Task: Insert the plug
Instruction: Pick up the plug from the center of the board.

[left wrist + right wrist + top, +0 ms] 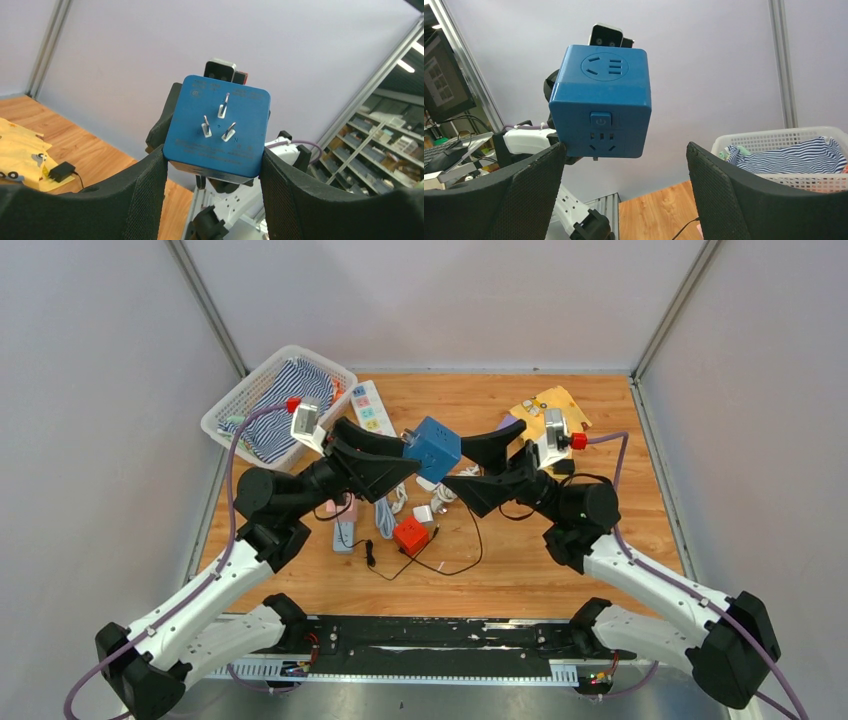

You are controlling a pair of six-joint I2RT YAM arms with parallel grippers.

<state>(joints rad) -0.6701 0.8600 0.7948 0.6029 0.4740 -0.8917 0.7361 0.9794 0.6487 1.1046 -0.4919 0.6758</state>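
We see the left gripper (214,167) clamped on the blue cube plug (217,130), which it holds in the air above the middle of the table (600,540), three prongs facing its wrist camera. The right gripper (624,165) gapes wide near the cube, holding nothing.

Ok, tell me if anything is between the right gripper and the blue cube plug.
Nothing visible is. The blue cube plug hangs in the air ahead of the right gripper, whose jaws are spread wide, with only open space between them. The left gripper clamps it by two opposite sides, clear of that path.
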